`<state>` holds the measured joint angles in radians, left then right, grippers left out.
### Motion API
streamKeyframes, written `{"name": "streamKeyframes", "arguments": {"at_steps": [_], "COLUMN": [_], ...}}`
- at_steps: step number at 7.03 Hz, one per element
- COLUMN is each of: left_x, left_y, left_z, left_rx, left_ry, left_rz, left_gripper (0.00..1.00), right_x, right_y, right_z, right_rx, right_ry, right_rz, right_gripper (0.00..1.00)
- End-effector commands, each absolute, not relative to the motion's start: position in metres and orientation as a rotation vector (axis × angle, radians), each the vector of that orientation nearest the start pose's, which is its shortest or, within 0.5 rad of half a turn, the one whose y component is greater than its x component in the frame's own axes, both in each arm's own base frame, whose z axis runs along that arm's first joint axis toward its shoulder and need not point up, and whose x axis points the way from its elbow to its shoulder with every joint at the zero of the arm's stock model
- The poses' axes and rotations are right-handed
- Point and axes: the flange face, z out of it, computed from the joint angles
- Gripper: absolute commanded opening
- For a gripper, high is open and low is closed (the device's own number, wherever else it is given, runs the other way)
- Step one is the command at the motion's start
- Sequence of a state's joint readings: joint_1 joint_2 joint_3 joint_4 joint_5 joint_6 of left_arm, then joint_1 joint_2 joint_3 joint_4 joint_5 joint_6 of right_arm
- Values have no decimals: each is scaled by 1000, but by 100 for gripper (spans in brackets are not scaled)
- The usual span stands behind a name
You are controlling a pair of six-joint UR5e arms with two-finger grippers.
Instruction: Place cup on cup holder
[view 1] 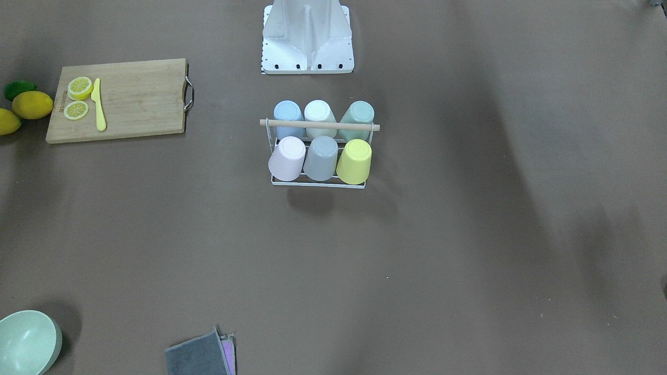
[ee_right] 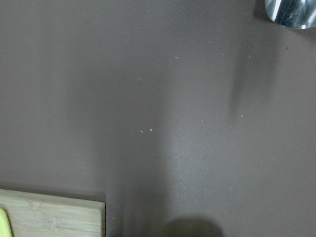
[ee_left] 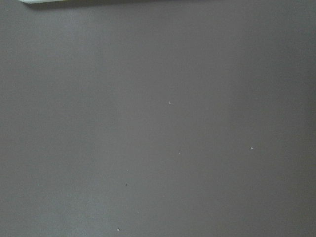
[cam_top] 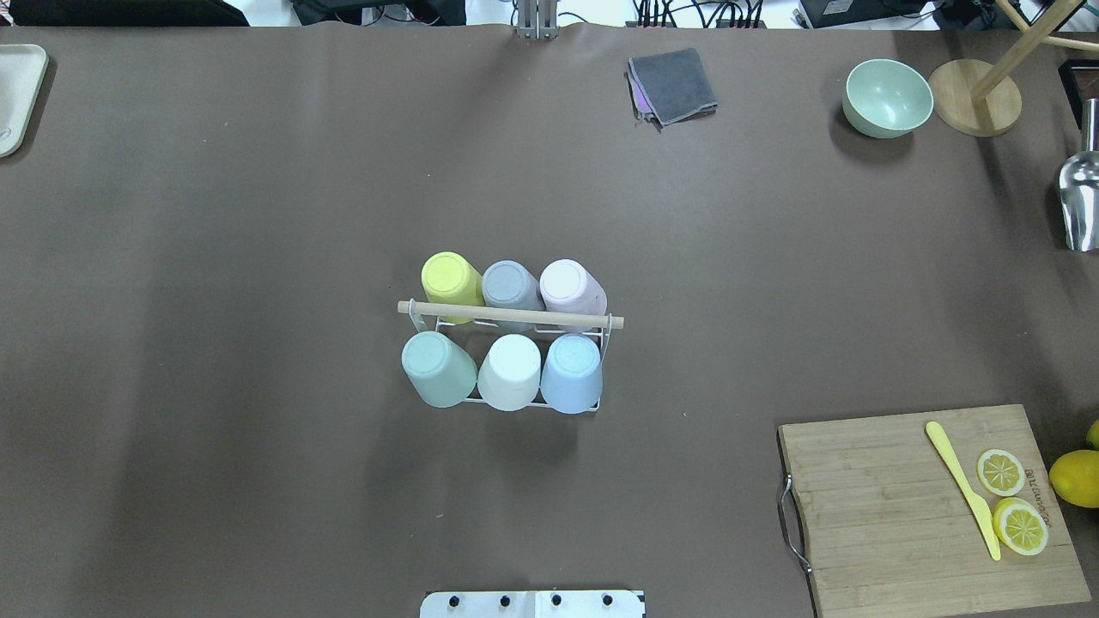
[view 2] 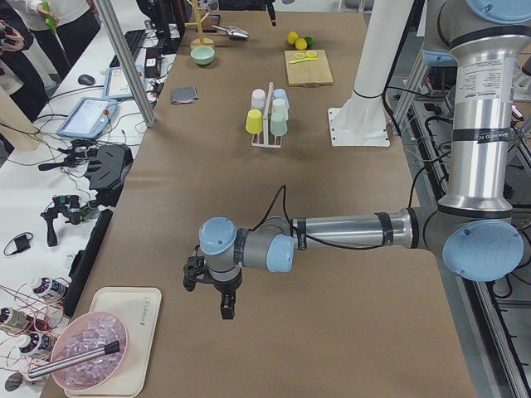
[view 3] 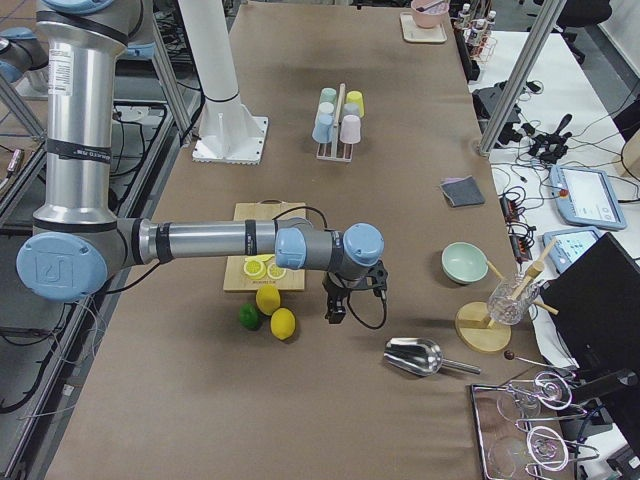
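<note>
The cup holder (cam_top: 511, 315), a white wire rack with a wooden rod handle, stands mid-table, also in the front view (view 1: 319, 126). Six cups sit upside down on its prongs: yellow (cam_top: 451, 279), grey (cam_top: 511, 285) and pink (cam_top: 571, 287) in the far row, green (cam_top: 438, 369), white (cam_top: 510, 372) and blue (cam_top: 573, 373) in the near row. My left gripper (view 2: 226, 308) shows only in the left side view, far from the rack by a tray. My right gripper (view 3: 335, 312) shows in both side views, by the lemons. I cannot tell whether either is open or shut.
A cutting board (cam_top: 901, 506) with lemon slices and a yellow knife (cam_top: 962, 489) lies at the near right. A green bowl (cam_top: 887, 97), grey cloth (cam_top: 672, 84), metal scoop (cam_top: 1080, 197) and wooden stand (cam_top: 974, 107) are at the far right. A tray (cam_top: 17, 94) is at the far left.
</note>
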<state>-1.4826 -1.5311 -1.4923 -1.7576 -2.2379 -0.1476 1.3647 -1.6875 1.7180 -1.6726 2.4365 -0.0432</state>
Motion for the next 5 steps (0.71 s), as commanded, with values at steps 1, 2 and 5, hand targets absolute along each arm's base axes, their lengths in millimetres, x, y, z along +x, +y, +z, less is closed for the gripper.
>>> {"name": "streamKeyframes", "arguments": {"at_steps": [1,2,5], "left_x": [-26,-25,-22], "left_y": [-463,-460,-457], "left_z": [719,721,732], "left_rx": [-28,-24,-17], "left_ry": [714,735,770], "left_rz": [-34,-31,-26], "left_gripper": [97,97,97], "right_x": [-26,-24,-4], "right_y": [-426,-420,-392], "right_z": [657,663,685], "right_rx": [-171,-203,-250], "right_ry": [-844,-846,-844], "right_rz": [-157,-107,-17], "right_gripper": [100,100,100]}}
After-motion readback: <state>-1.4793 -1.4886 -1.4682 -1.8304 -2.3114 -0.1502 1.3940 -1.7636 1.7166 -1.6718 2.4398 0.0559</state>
